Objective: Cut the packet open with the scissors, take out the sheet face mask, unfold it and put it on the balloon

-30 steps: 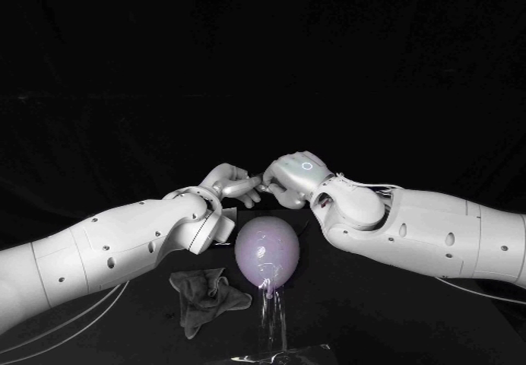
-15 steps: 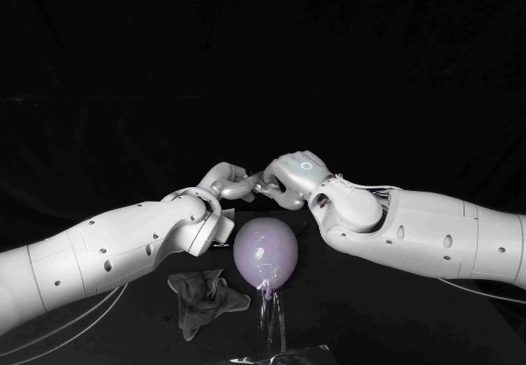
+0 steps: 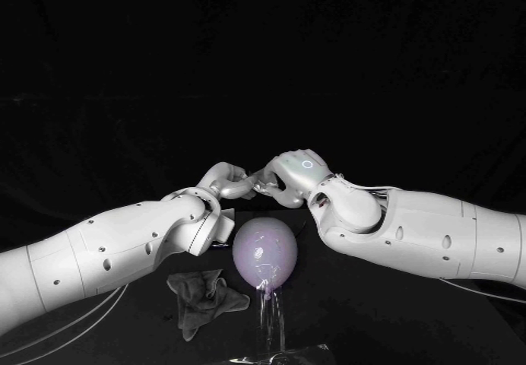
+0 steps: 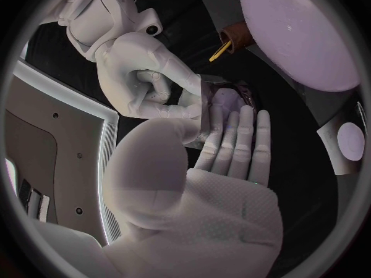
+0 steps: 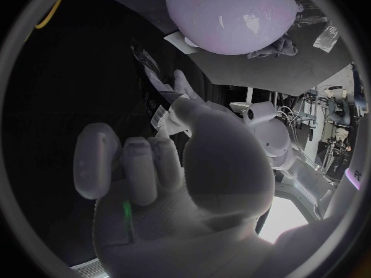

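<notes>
The purple balloon (image 3: pixel 267 251) stands upright on a clear stand (image 3: pixel 280 351) near the table's front. Behind and above it my left hand (image 3: pixel 227 181) and right hand (image 3: pixel 290 176) meet fingertip to fingertip. Between them is a thin, dark glossy packet (image 4: pixel 207 114), with a printed face and a white label in the right wrist view (image 5: pixel 157 80). My right hand (image 4: pixel 147 86) has its fingers curled and pinches the packet's edge. The packet lies across the fingers of my left hand (image 4: pixel 224 148), which holds it from the other side. The balloon also shows in both wrist views (image 4: pixel 302 31) (image 5: pixel 232 12).
A crumpled grey sheet of cloth (image 3: pixel 203 293) lies on the table to the left of the balloon's stand, under my left forearm. A brown object with a yellow tip (image 4: pixel 230 40) lies beyond the hands, next to the balloon.
My left hand has opened a little and its fingers have shifted against the right hand. The right hand, balloon and cloth have stayed put.
</notes>
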Motion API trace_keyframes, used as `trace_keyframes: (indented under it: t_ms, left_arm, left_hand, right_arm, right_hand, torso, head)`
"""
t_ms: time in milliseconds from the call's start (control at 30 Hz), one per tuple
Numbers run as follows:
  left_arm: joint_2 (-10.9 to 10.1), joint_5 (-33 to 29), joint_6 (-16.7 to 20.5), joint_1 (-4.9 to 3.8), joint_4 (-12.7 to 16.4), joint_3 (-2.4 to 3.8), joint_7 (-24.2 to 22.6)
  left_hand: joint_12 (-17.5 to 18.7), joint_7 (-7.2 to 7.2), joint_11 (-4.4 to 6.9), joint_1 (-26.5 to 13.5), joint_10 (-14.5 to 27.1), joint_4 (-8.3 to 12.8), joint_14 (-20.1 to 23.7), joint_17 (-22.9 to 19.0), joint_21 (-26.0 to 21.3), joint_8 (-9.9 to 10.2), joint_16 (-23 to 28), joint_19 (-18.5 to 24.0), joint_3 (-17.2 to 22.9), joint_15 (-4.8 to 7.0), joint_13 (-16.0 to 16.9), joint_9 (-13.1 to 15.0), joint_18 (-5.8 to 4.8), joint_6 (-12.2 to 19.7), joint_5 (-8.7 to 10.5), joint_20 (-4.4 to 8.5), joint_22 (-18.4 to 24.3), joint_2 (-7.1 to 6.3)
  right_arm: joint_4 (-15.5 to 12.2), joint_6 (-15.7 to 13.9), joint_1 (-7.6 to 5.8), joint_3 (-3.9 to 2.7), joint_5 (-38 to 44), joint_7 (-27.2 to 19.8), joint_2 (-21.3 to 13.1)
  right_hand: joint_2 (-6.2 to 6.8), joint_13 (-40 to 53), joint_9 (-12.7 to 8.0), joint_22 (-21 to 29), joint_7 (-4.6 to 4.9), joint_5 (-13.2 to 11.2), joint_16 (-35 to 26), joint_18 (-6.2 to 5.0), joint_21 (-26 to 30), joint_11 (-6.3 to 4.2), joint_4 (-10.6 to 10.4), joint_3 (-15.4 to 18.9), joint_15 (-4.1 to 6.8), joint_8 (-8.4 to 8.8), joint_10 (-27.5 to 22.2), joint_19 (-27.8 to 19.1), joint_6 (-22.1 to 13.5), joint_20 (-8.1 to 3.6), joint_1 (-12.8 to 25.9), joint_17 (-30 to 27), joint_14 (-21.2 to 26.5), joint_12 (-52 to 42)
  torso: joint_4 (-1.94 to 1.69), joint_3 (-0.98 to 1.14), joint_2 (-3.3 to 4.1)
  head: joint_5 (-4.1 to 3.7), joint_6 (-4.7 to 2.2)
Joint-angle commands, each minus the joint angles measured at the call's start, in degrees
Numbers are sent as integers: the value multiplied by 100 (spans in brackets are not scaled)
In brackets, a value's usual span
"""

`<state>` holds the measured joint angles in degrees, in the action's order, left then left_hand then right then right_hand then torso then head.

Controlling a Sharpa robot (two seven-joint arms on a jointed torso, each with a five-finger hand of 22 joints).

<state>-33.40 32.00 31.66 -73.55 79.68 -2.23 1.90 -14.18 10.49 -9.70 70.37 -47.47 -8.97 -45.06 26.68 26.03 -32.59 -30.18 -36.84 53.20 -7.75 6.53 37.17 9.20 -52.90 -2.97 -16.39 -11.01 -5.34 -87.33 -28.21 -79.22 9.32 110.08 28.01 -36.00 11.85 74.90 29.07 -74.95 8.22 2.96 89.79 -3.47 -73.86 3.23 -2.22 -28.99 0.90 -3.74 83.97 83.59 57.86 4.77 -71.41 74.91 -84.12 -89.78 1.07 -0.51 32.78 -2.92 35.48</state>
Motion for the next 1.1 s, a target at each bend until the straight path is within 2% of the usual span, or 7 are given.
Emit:
trace_keyframes:
  t_ms: [33, 167, 233, 467, 800, 900, 1100]
  left_arm:
    - [15, -146, -20, -9, 24, 6, -156]
    - [20, -181, -36, -9, 48, 6, -242]
    - [24, -193, -35, -9, 58, 6, -301]
    - [19, -226, 55, -9, 72, 6, -473]
    - [10, -271, 121, -8, 78, 5, -616]
    - [9, -275, 106, -8, 84, 5, -631]
    - [6, -279, 68, -8, 111, 5, -683]
  left_hand:
    - [88, 26, 2, 4, -79, 59, -105, -169, -71, -51, 142, -51, 100, -12, -119, 17, 23, 14, 8, -18, 55, -43]
    - [208, 30, -3, -11, -146, 57, -187, -356, -137, -91, 353, -86, 110, -20, -240, 48, 19, 39, 9, -17, 112, -37]
    - [275, 35, -10, -11, -172, 55, -188, -450, -171, -109, 490, -95, 114, -33, -278, 66, 11, 61, 7, -18, 140, -28]
    - [529, 60, -38, 8, -260, 44, -189, -766, -270, -180, 969, -166, 107, -88, -294, 134, 3, 148, 10, -16, 228, 1]
    - [668, 82, -55, 46, -308, 60, -245, -930, -296, -233, 1189, -248, 114, -108, -292, 176, 27, 209, 9, -13, 266, 23]
    - [685, 83, -56, 52, -320, 65, -263, -952, -300, -244, 1213, -260, 115, -108, -292, 184, 30, 216, 9, -13, 271, 24]
    - [719, 81, -53, 72, -353, 82, -315, -998, -311, -275, 1264, -279, 123, -105, -290, 202, 35, 224, 9, -13, 284, 29]
  right_arm:
    - [58, -67, -7, -5, 22, 156, 28]
    - [96, -10, -6, -5, -127, 121, 79]
    - [112, 59, -6, -5, -247, 108, 105]
    - [128, 463, -8, -5, -677, 199, 134]
    - [126, 806, -31, -5, -1216, 281, 114]
    - [136, 837, -34, -5, -1252, 288, 111]
    - [159, 1010, -38, -4, -1382, 280, 113]
  right_hand:
    - [-24, 1490, -20, -1076, 5, -19, 21, 32, 27, 27, -36, 28, -40, 4, 582, -5, -37, 48, -17, 1509, -588, 26]
    - [-143, 1492, -41, -1073, -6, -18, 21, 29, 39, 22, -128, 4, -32, -12, 585, -9, 3, 50, -8, 1509, -588, 20]
    - [-313, 1494, -70, -1073, -11, -14, 21, 26, 44, 19, -249, -57, -25, 0, 587, -9, -2, 50, 31, 1509, -588, 16]
    - [-153, 1482, -207, -1065, 18, -20, 21, 22, 82, 38, -519, 123, -45, 23, 575, -21, -222, 65, 223, 1509, -588, 42]
    - [-284, 1465, -323, -1042, 50, -19, 21, 6, 176, 67, -808, 157, -77, 12, 555, -56, -350, 91, 262, 1509, -588, 83]
    - [-529, 1477, -366, -1049, 49, -18, 21, 9, 156, 64, -805, -25, -78, -8, 568, -46, -340, 98, 47, 1509, -588, 55]
    - [-675, 1490, -393, -1054, 32, -19, 21, 10, 142, 56, -739, -184, -69, -45, 582, -39, -254, 96, -150, 1509, -588, 24]
  torso:
    - [-2, -1, 2]
    - [-3, -4, 5]
    - [-4, -4, 6]
    - [0, -4, 1]
    - [6, 3, 1]
    - [7, 3, 0]
    - [2, -1, 1]
  head:
    - [0, 6]
    - [-7, 13]
    - [-9, 17]
    - [-16, 30]
    - [-10, 31]
    - [-14, 31]
    - [-19, 42]
